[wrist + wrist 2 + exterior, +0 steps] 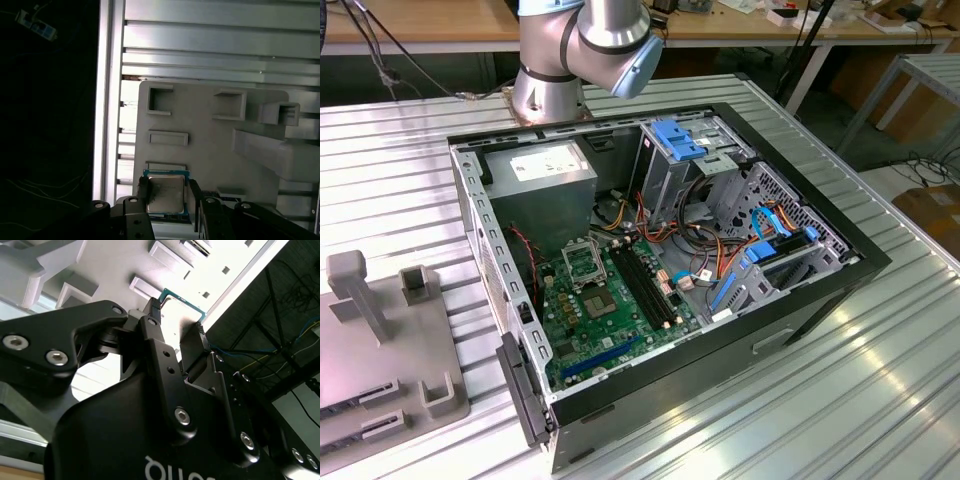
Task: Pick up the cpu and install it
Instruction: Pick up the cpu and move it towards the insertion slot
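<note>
I saw the arm (585, 40) in the exterior view with its base standing on the ribbed metal table (820, 400) behind the open computer case (860, 262), its grey and blue shoulder joint bent over and running out past the top edge. In both wrist views the gripper (167, 200) (177, 322) pointed at the grey fixture plate (210, 165), near the plate's edge and beside the table's rim. Its two black fingers (142, 190) were closed against opposite edges of the cpu (165, 195), so the chip sat clamped between the fingertips with its silver-grey top facing the first wrist camera. In the second wrist view the cpu (186, 301) showed its green edge between the fingertips (154, 320), over the pale plate. I could not tell whether the chip was resting in its shallow recess or raised off it. In the exterior view the fixture plate (380, 350) lay at the exterior view's left of the case, well apart from the green motherboard (620, 320) and its silver socket frame (582, 265)
</note>
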You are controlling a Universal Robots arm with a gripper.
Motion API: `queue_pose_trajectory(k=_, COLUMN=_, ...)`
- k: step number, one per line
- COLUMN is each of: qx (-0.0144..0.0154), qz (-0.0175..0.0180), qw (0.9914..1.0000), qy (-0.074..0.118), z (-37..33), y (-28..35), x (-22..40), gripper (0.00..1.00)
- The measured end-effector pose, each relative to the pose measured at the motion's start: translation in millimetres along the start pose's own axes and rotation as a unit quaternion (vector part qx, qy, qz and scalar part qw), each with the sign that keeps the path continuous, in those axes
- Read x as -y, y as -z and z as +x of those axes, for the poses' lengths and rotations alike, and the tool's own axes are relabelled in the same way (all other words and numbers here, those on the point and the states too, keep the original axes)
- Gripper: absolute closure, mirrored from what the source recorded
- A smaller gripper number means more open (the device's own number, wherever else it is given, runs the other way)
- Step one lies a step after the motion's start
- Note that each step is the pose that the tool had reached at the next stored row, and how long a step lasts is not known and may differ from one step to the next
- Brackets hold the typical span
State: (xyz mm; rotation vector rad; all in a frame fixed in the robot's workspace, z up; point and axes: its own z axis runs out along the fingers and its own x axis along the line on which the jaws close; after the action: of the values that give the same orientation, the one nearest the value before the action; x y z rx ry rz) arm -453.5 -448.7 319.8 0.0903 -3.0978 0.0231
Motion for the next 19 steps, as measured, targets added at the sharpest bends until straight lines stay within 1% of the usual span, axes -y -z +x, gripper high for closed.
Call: queue_pose_trajectory(k=19, qx=-0.0005, qz=0.0000, qw=1.00000, qy=0.000, z=0.3, y=7.1, x=0.1, gripper=0.59)
